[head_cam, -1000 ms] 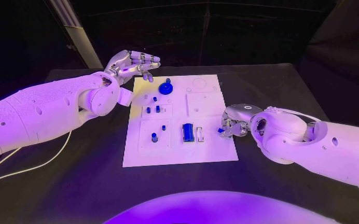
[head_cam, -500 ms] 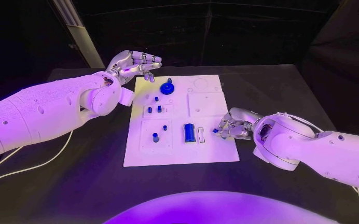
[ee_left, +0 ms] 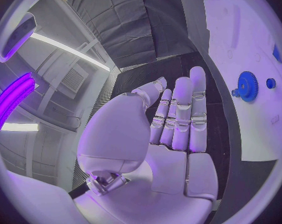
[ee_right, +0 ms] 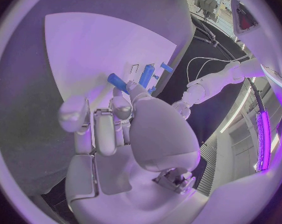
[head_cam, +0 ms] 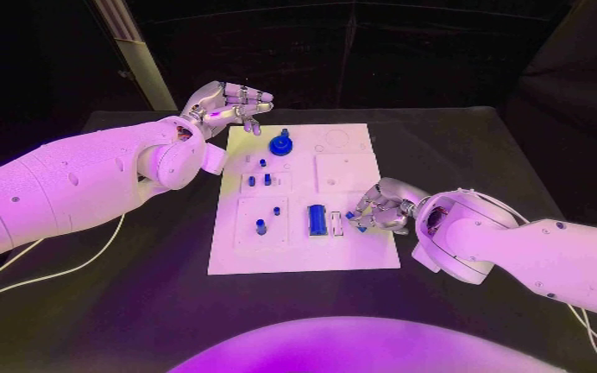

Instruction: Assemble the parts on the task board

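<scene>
Right hand [head_cam: 383, 206] pinches a small blue peg [ee_right: 117, 80] just right of the empty slot [head_cam: 336, 222] on the white task board [head_cam: 361, 252]; left hand [head_cam: 228, 107] hovers empty, fingers close together, at the far-left corner.

The flat white task board [head_cam: 351, 248] looks like smooth, matt plastic, lying on a matt black table [head_cam: 461, 135]. The small blue gear-shaped part [head_cam: 281, 144] and the blue cylindrical part [ee_right: 117, 80] seem to be plastic, though they show too small to be sure. The silver many-fingered right hand [head_cam: 377, 207] has a metallic sheen, and the silver left hand [head_cam: 227, 108] likewise, on glossy white arm shells [head_cam: 87, 181].
</scene>
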### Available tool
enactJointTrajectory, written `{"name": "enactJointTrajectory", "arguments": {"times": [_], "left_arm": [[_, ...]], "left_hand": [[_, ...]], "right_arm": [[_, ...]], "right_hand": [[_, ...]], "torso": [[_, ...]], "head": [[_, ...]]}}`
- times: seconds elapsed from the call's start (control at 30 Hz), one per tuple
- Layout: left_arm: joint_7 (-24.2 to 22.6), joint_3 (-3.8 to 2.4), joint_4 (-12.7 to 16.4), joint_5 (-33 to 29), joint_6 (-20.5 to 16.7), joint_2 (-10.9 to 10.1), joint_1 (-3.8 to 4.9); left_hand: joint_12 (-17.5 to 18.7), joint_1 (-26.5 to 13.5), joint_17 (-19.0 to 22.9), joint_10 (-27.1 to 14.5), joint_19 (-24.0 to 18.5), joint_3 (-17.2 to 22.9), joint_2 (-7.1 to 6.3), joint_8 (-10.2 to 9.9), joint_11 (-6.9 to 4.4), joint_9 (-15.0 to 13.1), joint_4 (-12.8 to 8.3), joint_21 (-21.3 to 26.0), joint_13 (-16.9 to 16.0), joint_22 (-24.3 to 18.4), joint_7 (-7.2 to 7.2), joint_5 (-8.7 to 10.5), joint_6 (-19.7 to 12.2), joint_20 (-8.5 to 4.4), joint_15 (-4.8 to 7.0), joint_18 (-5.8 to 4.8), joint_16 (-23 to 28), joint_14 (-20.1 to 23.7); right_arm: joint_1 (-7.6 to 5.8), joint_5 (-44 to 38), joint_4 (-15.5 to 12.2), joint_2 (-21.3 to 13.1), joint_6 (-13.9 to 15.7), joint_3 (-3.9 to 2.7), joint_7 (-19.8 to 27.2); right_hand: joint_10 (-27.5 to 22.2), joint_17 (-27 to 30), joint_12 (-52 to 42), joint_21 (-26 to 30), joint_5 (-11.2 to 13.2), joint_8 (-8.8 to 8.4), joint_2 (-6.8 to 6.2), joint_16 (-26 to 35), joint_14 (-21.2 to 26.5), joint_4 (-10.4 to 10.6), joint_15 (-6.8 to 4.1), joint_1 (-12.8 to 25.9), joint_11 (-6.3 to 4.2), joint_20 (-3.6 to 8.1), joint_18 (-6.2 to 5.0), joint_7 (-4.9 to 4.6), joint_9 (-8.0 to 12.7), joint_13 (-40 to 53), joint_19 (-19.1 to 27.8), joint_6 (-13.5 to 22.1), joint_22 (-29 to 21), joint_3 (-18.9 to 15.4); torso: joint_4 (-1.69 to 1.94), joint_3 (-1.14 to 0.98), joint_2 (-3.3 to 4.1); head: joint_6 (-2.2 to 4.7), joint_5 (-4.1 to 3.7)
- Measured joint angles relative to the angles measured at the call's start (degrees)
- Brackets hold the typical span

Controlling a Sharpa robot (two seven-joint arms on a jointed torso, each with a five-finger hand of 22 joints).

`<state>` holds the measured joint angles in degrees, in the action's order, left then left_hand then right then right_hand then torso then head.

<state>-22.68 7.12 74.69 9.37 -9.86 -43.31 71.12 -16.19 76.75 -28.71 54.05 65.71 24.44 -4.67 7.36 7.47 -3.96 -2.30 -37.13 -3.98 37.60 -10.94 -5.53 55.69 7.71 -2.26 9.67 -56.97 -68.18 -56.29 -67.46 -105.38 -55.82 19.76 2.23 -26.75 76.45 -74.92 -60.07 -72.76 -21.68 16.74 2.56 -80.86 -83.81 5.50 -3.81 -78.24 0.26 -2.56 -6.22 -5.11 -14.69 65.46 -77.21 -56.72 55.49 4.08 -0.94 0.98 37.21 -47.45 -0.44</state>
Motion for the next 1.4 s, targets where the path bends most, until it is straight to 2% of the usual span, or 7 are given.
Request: {"name": "enactJointTrajectory", "arguments": {"times": [0.13,0.27,0.5,1.0,1.2,1.23,1.4], "left_arm": [[0.0,0.00,0.0,0.0,0.0,0.0,0.00],[0.0,0.00,0.0,0.0,0.0,0.0,0.00],[0.0,0.00,0.1,0.0,0.0,0.0,0.00],[0.1,0.00,0.0,0.0,0.1,0.1,0.00],[0.1,0.00,0.0,0.0,0.3,0.2,0.00],[0.1,0.00,0.0,0.0,0.4,0.2,0.00],[0.1,0.00,0.0,0.0,0.5,0.2,0.01]], "left_hand": [[0.0,0.0,0.0,0.0,0.0,0.0,0.00,0.0,0.00,0.0,0.0,0.0,0.0,0.0,0.00,0.00,0.0,0.00,0.00,0.00,0.0,0.0],[0.0,0.0,0.0,0.0,0.0,0.0,0.00,0.0,0.00,0.0,0.0,0.0,0.0,0.0,0.00,0.00,0.0,0.00,0.00,0.00,0.0,0.0],[0.0,0.0,0.0,0.0,0.0,0.0,0.00,0.0,0.00,0.0,0.0,0.0,0.0,0.0,0.00,0.00,0.0,0.00,0.00,0.00,0.0,0.0],[0.0,0.0,0.0,0.0,0.0,0.0,0.00,0.0,0.00,0.0,0.0,0.0,0.0,0.0,0.00,0.00,0.0,0.00,0.00,0.00,0.0,0.0],[0.0,0.0,0.1,-0.1,0.0,0.0,0.00,0.3,-0.11,0.0,0.0,0.0,0.0,0.0,0.00,0.00,0.0,0.00,0.00,0.00,0.0,0.0],[0.0,0.0,0.1,-0.3,0.0,0.0,0.00,0.3,-0.07,0.0,0.0,0.0,0.0,0.0,0.00,0.00,0.0,0.00,0.00,0.00,0.0,0.0],[0.0,0.0,0.1,-0.4,0.0,0.0,0.00,0.3,0.00,0.0,0.0,0.0,0.0,0.0,0.00,0.00,0.0,0.00,0.00,0.00,0.0,0.0]], "right_arm": [[0.00,0.1,0.5,1.0,0.2,0.00,-0.2],[0.00,-0.2,1.0,2.1,0.4,0.00,-0.7],[0.00,-1.4,1.7,3.6,0.3,0.00,-1.9],[-0.04,-4.0,2.6,5.4,-1.5,-0.07,-3.6],[-0.14,-5.1,2.8,5.7,-2.3,-0.13,-4.1],[-0.14,-5.3,2.8,5.7,-2.4,-0.13,-4.2],[-0.08,-6.0,2.9,6.0,-3.0,-0.05,-4.5]], "right_hand": [[0.4,0.0,-0.3,0.0,-0.2,-0.02,-1.05,0.0,0.0,0.5,0.00,1.0,-0.26,0.21,0.00,0.27,-0.1,0.2,-0.2,-0.9,0.3,0.8],[0.6,0.0,-0.7,0.0,-2.1,0.52,-2.26,-0.3,0.0,1.1,0.00,2.3,-0.46,0.41,0.00,0.48,-0.4,0.4,-0.4,-1.7,0.7,1.4],[1.9,0.0,-1.8,-0.6,-2.4,1.41,-2.31,-0.7,0.0,2.6,-0.42,4.6,-1.26,0.71,0.00,0.75,-1.1,1.3,-1.0,-3.1,1.8,1.9],[2.8,0.0,-2.5,-0.9,-2.4,2.37,-2.71,-1.2,-0.2,3.6,-0.96,5.9,-1.76,1.02,0.00,1.23,-2.2,2.1,-1.4,-4.4,2.5,2.4],[3.1,0.0,-2.8,-0.9,-2.4,2.58,-2.64,-1.2,-0.2,4.0,-1.03,6.8,-1.73,1.23,0.00,1.75,-2.4,2.3,-1.7,-5.3,2.7,2.4],[3.3,0.0,-2.8,-0.9,-2.4,2.58,-2.70,-1.2,-0.2,4.1,-1.03,6.9,-1.90,1.23,0.00,2.11,-2.4,2.3,-1.7,-5.6,2.7,2.5],[3.3,0.0,-2.8,-1.1,-1.5,3.08,-3.00,-1.2,-0.2,5.8,-1.04,9.0,-1.89,1.23,0.00,2.98,-3.1,2.5,-1.7,-6.5,2.7,1.5]], "torso": [[0.00,-0.01,0.00],[0.00,-0.01,0.00],[0.00,-0.02,0.00],[0.01,-0.02,-0.03],[-0.01,-0.02,-0.04],[-0.01,-0.02,-0.04],[-0.03,-0.03,-0.04]], "head": [[-0.01,-0.01],[-0.05,-0.07],[-0.11,0.14],[-0.26,0.24],[-0.06,0.38],[-0.05,0.38],[-0.04,0.39]]}}
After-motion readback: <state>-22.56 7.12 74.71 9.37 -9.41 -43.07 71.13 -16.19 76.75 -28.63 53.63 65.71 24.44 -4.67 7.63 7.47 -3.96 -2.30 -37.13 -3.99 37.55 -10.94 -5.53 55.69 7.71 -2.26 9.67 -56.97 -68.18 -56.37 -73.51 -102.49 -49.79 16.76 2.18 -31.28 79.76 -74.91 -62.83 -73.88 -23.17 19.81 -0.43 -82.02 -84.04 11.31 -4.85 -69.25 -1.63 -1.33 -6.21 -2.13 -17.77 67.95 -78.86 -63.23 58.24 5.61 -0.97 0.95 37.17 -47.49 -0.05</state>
